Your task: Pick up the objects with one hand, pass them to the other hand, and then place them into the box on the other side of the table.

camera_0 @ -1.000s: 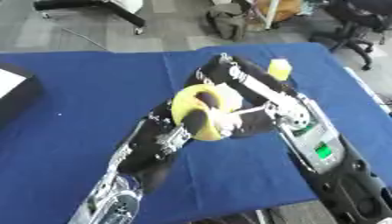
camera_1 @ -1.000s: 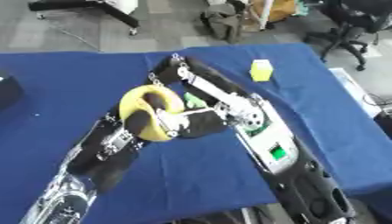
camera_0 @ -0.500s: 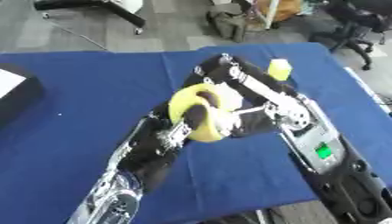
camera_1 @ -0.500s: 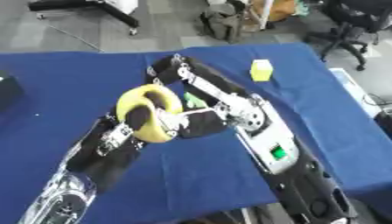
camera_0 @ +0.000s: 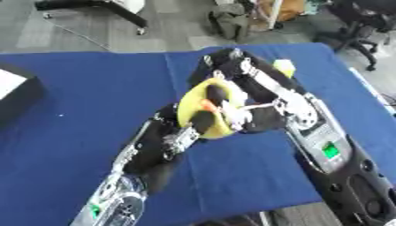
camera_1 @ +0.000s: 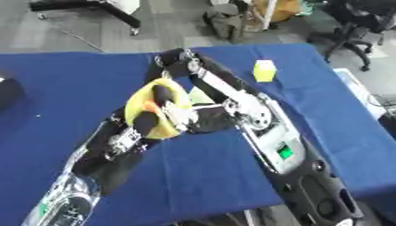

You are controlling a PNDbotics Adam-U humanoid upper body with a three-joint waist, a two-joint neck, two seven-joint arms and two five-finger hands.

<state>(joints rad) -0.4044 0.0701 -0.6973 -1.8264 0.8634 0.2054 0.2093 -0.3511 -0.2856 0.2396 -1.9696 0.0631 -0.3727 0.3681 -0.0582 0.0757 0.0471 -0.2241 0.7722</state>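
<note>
A yellow rounded object (camera_0: pixel 192 102) hangs above the middle of the blue table (camera_0: pixel 85 88), held between both hands. My left hand (camera_0: pixel 203 120) comes up from the lower left, and a dark fingertip is pressed against the object's near face. From the right side my right hand (camera_0: pixel 260 121) closes in, its dark thumb tip on the object's face. A small yellow-green block (camera_1: pixel 264 70) stands on the table at the far right. At the left edge sits the black box (camera_0: pixel 15 93), only partly in view.
The right forearm (camera_1: pixel 277 145), with a green light on it, runs across the lower right of the table. Office chairs and bags stand on the floor beyond the far edge.
Both hands stay together on the yellow object; it has drifted only slightly to the right.
</note>
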